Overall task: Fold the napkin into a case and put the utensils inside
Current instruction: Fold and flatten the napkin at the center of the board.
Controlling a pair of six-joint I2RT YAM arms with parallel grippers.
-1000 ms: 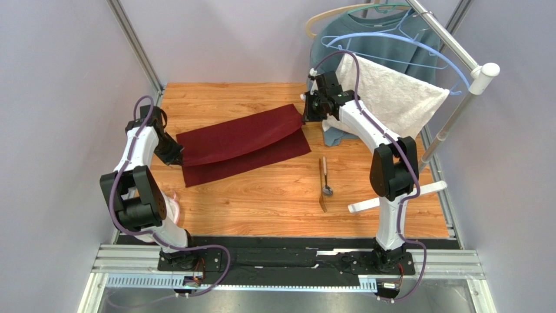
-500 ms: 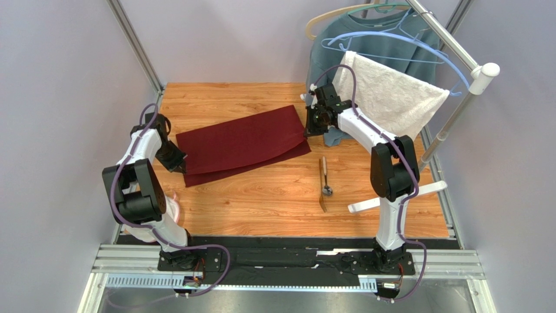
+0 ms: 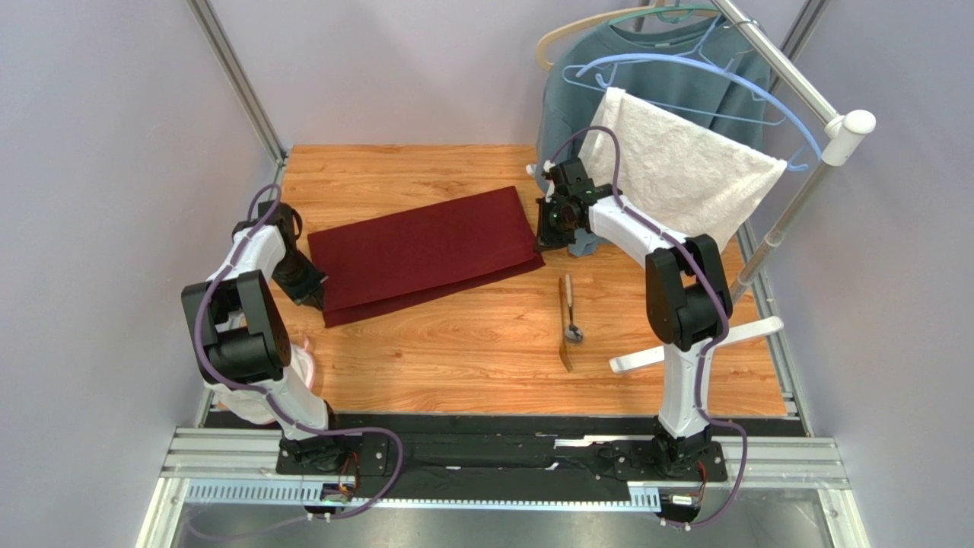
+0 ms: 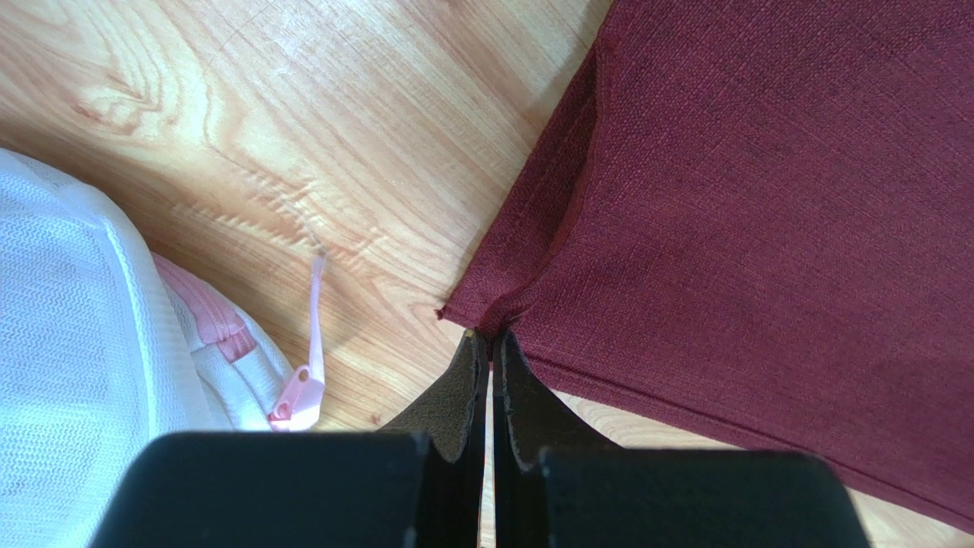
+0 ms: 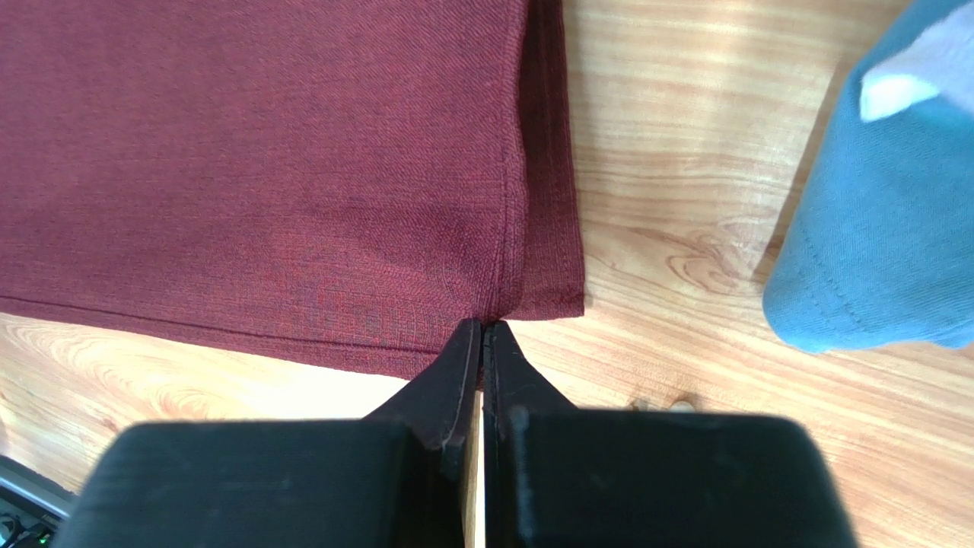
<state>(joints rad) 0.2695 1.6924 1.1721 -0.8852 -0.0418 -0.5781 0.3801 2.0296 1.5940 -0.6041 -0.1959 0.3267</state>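
The maroon napkin (image 3: 423,249) lies folded in two on the wooden table, its upper layer nearly covering the lower one. My left gripper (image 3: 311,285) is shut on its near left corner (image 4: 492,335), low over the wood. At the near right corner my right gripper (image 3: 542,238) is shut as well, pinching the cloth (image 5: 482,325). In both wrist views the napkin (image 4: 777,228) (image 5: 263,171) spreads flat away from the fingertips. The utensils rest side by side on the table, right of centre: a silver spoon (image 3: 574,333) and a slim golden-brown piece (image 3: 564,299), apart from the cloth.
A white mesh bag with a pink zipper (image 4: 69,377) lies by the left arm's base (image 3: 300,363). A grey-blue sweatshirt (image 3: 640,57) (image 5: 880,228) and a white towel (image 3: 686,166) hang on a rack (image 3: 789,217) at the back right; its white foot (image 3: 697,343) rests on the table.
Both grippers have moved toward the near edge and lowered the napkin's upper layer; its raised bulge has flattened onto the lower layer.
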